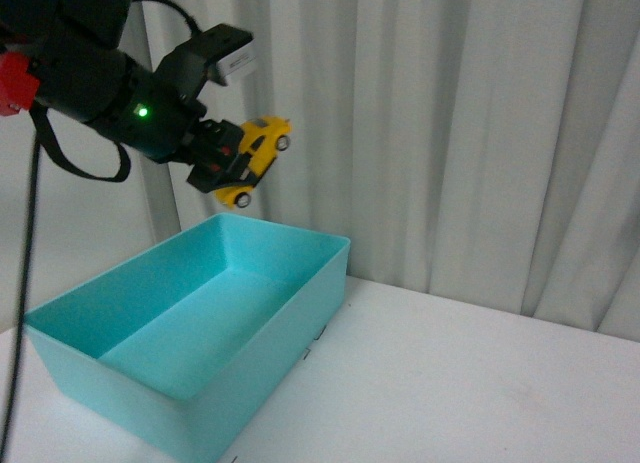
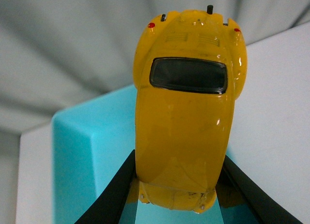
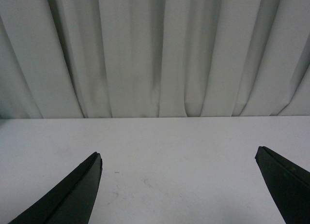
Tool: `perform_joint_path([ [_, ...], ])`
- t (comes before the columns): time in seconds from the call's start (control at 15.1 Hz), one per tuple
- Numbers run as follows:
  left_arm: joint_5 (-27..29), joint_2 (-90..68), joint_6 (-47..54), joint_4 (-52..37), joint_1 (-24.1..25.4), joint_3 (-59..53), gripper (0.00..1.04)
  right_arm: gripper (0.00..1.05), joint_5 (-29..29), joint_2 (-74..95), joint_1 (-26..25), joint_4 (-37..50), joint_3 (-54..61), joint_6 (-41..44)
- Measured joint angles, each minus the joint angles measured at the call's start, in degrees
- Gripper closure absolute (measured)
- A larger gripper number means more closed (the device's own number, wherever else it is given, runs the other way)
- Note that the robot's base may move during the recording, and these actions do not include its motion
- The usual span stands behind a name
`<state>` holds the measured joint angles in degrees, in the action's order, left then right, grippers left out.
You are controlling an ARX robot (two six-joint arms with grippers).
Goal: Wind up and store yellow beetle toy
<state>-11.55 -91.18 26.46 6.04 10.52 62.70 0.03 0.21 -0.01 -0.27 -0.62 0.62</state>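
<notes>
The yellow beetle toy hangs in the air above the far end of a turquoise bin, tilted on its side with silver wheels showing. My left gripper is shut on it, coming in from the upper left. In the left wrist view the yellow beetle toy fills the middle, roof and dark window toward the camera, with black fingers pressed on both flanks. My right gripper stands open over bare white table, nothing between its fingers; it is out of the front view.
The turquoise bin is an open rectangular box on the white table, left of centre, with nothing seen inside. A pleated white curtain hangs close behind the table. A black cable hangs down at the far left.
</notes>
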Motion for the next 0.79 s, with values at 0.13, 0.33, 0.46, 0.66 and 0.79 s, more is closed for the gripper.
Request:
perform_joint_path([
  [0.13,5.49,-1.79,-2.03,0.39,3.21,-0.57,0.66,0.07,0.00,-0.02,0.00,0.04,0.00,0.00],
  [0.33,12.76,-6.25,-5.97,-0.55,5.05,-2.47,0.66,0.07,0.00,-0.02,0.00,0.04,0.00,0.00],
  [0.46,15.78,-9.64,-7.02,-1.70,4.17,-2.75,0.66,0.07,0.00,0.00,0.00,0.04,0.00,0.00],
  [0.66,17.70,-13.86,-7.93,-2.97,3.43,-2.36,0.66,0.07,0.00,-0.02,0.00,0.02,0.00,0.00],
  [0.79,19.96,-18.21,-8.72,-4.48,2.67,-0.92,0.66,0.07,0.00,-0.02,0.00,0.04,0.00,0.00],
])
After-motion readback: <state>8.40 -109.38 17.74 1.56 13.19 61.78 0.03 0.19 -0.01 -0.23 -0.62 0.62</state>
